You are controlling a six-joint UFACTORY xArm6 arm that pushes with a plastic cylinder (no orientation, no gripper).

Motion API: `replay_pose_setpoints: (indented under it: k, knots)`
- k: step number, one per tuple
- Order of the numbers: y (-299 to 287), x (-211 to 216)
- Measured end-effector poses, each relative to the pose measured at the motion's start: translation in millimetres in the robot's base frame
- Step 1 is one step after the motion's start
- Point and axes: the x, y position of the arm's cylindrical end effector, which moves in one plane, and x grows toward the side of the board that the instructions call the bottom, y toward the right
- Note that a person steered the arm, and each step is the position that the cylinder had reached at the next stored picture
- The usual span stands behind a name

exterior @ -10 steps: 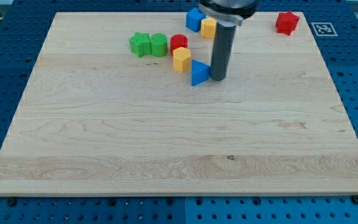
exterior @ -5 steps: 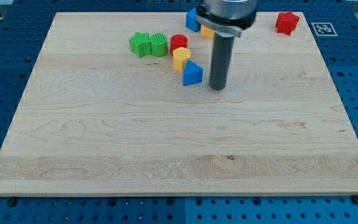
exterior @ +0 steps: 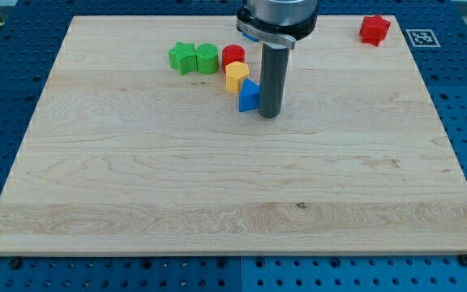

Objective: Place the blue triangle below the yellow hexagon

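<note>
The blue triangle (exterior: 248, 96) lies on the wooden board (exterior: 217, 178), just below and slightly right of the yellow hexagon (exterior: 236, 77), touching or nearly touching it. My tip (exterior: 270, 114) stands right against the triangle's right side. The rod and arm head hide the blocks behind them at the view's top.
A red cylinder (exterior: 233, 56) sits just above the yellow hexagon. A green star-like block (exterior: 182, 57) and a green cylinder (exterior: 207, 57) stand to the left. A red block (exterior: 374, 29) sits at the board's top right corner.
The blue triangle slid left and came under the yellow hexagon. My tip moved left against the triangle's right side. The arm now covers the blue and yellow blocks at top.
</note>
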Motion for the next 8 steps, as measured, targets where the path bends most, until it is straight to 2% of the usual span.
replay_pose_setpoints:
  k: [1,2,4,6,8]
  knots:
    - [44.1,-2.9]
    - [34.5,-25.2]
    - [-18.6,-28.7]
    - [-24.0,-24.5]
    - [-2.0,40.6]
